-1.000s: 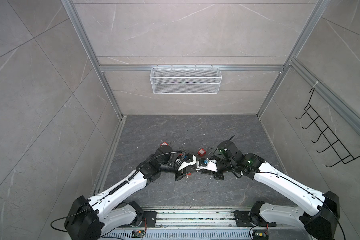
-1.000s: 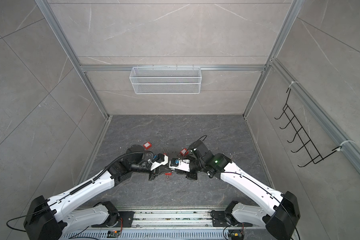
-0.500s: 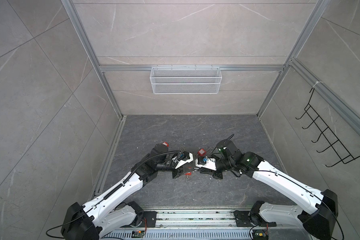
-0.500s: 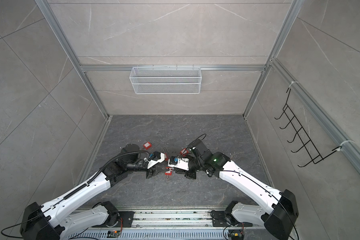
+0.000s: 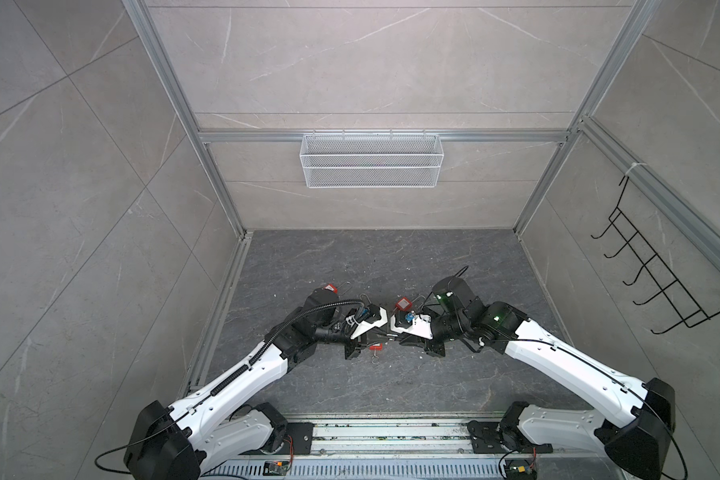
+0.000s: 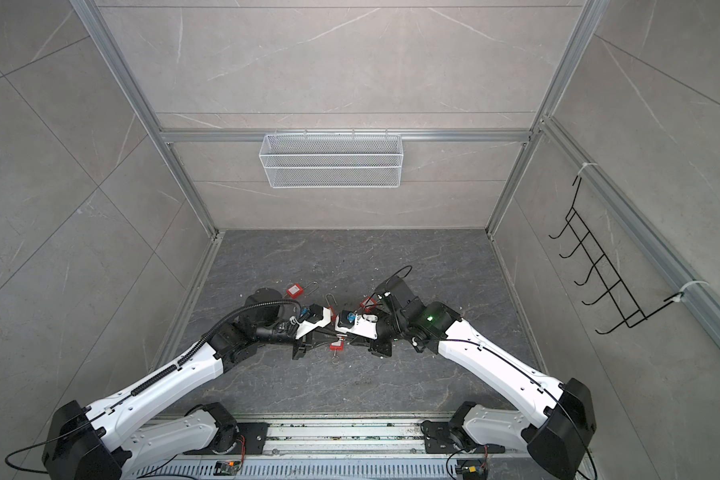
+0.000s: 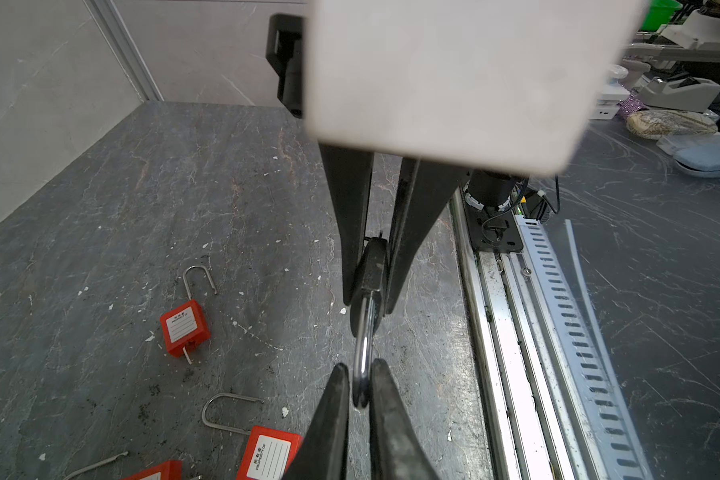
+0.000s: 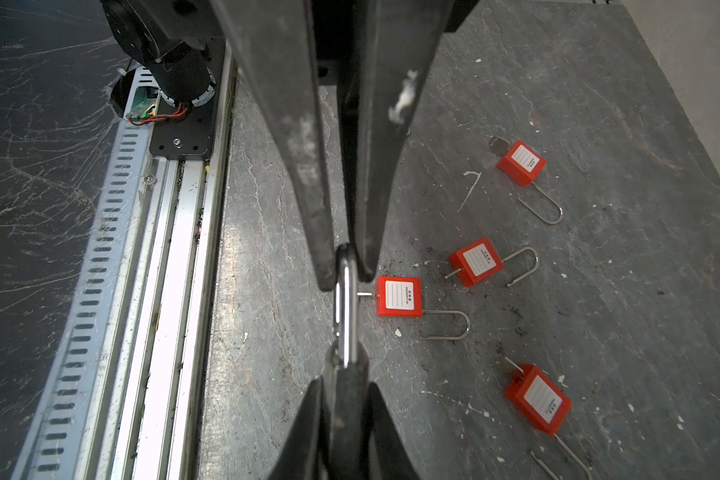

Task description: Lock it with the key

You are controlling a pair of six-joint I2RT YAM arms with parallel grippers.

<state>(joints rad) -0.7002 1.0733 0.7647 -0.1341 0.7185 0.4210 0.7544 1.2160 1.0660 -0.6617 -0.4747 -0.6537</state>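
Observation:
A key with a black head (image 8: 346,399) is pinched in my right gripper (image 8: 346,382), which is shut on it. Its steel ring (image 7: 363,353) runs from the head across to my left gripper (image 7: 360,365), closing on the ring's far end. Both grippers meet tip to tip well above the floor in both top views, left gripper (image 5: 378,335) facing right gripper (image 5: 395,337). The key's blade is hidden. Directly below them lies a red padlock (image 8: 399,296) with its shackle open, also seen as a red padlock (image 5: 376,345).
Several more red padlocks with open shackles lie on the dark stone floor (image 5: 391,257), one padlock (image 8: 474,262) close by, another (image 8: 520,163) with a black key head in it. The arms' base rail (image 8: 175,291) runs along the near edge. A wire basket (image 5: 371,160) hangs on the back wall.
My left arm has hardly moved, and its gripper is now closing on the ring. The right arm has hardly moved and keeps hold of the key.

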